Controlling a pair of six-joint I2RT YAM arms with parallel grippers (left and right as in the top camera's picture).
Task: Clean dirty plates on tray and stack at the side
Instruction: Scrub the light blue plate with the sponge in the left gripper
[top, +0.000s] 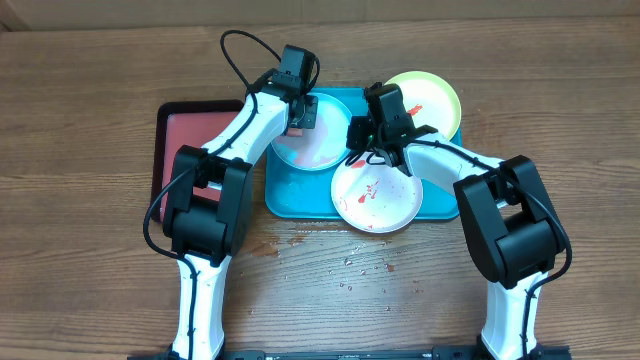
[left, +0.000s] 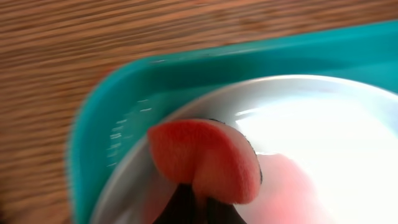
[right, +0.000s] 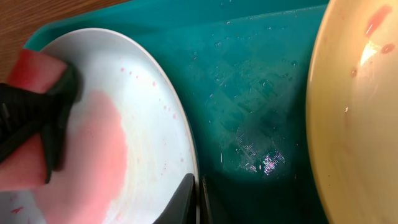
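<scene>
1. Note the white plate (top: 378, 195) nearest you, overhanging the front rim of the tray (top: 290, 195).
2. The right gripper (right: 198, 185), reaching leftward, pinches the rim of the light blue plate (top: 312, 150).
3. The left gripper (top: 303, 115), pitched down, clamps a sponge (left: 205, 162) against that plate.
4. The yellow-green plate (top: 432, 95) sits at the tray's far right.

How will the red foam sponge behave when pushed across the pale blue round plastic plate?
Probably soft and floppy: the red foam sponge is bent double in the left gripper. Likely slides easily, since a wet-looking pink film lies on the pale blue round plastic plate. The plate probably won't skid: the right gripper pinches its rim.
</scene>
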